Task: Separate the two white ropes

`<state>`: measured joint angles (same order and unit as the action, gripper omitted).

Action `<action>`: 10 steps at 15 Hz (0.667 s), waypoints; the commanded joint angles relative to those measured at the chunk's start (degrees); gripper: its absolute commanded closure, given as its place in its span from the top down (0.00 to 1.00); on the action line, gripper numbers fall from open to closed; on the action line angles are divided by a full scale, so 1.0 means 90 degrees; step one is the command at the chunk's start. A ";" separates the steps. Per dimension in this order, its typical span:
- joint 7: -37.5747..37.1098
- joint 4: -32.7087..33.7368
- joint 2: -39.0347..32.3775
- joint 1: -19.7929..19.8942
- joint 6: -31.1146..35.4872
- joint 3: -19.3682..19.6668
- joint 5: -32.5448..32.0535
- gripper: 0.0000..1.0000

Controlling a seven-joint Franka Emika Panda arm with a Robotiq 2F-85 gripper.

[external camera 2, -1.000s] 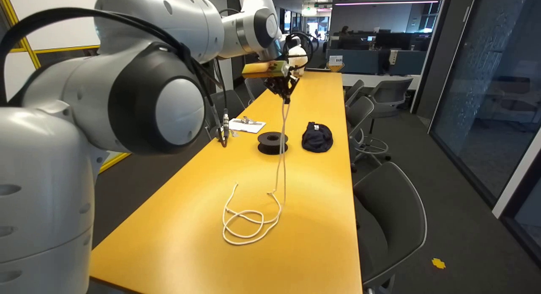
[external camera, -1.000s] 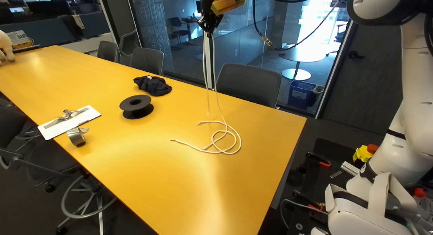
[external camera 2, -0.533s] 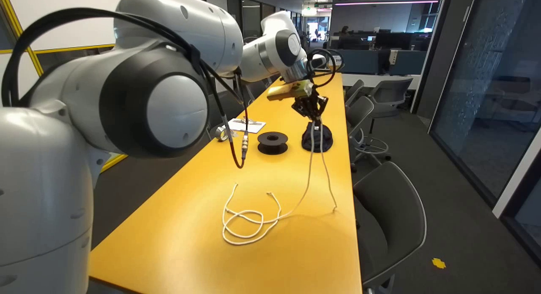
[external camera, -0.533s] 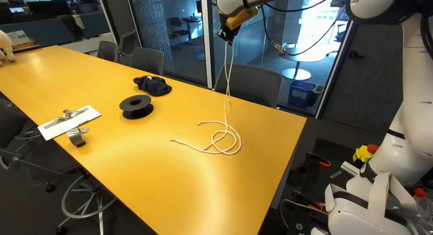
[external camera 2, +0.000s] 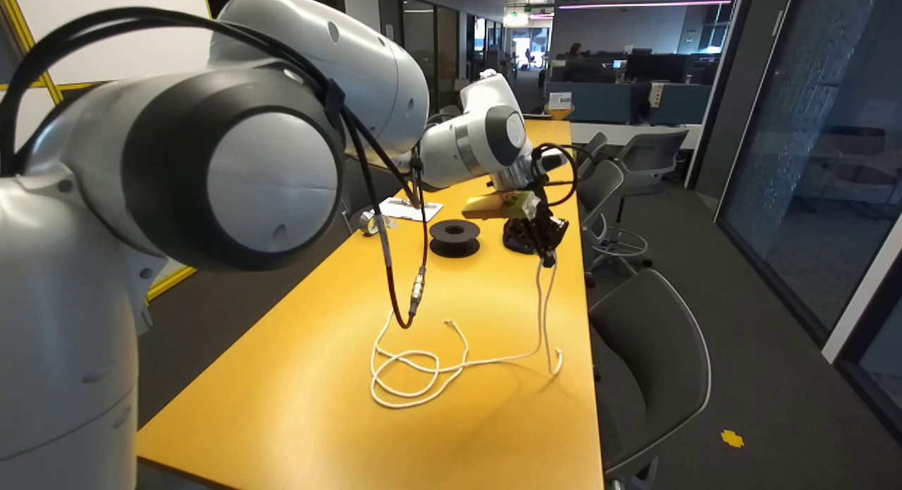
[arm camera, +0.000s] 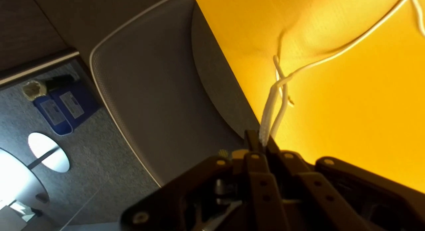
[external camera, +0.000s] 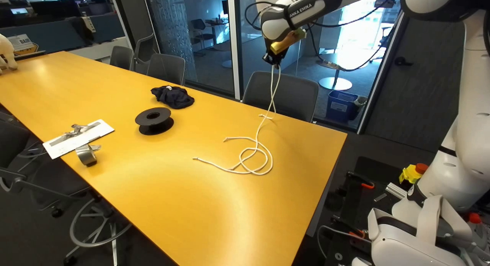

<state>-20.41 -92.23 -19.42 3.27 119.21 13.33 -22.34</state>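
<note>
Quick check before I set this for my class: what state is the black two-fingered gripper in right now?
Black two-fingered gripper: closed, holding a thin white rope, with two strands hanging down from it.

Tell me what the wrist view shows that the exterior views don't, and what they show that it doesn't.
Only the wrist view gives a close look at the gripper with white rope pinched between its fingertips.

Only the exterior views show the black spool, dark bundled cloth, silver tape roll and robot arm.

All share the rope hanging from the gripper, the yellow table, and a gray chair beside it.
</note>
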 commanded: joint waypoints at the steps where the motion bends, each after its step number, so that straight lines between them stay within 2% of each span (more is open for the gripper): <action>1: -0.0605 -0.1446 0.0803 0.0128 0.0632 0.0133 -0.0151 0.03; 5: -0.1104 -0.2331 0.0955 0.0243 0.0612 0.0256 -0.0232 0.02; 10: -0.1177 -0.2902 0.0745 0.0400 0.0428 0.0248 0.0060 0.01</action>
<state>-30.01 -115.13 -13.58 6.18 122.98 15.75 -22.50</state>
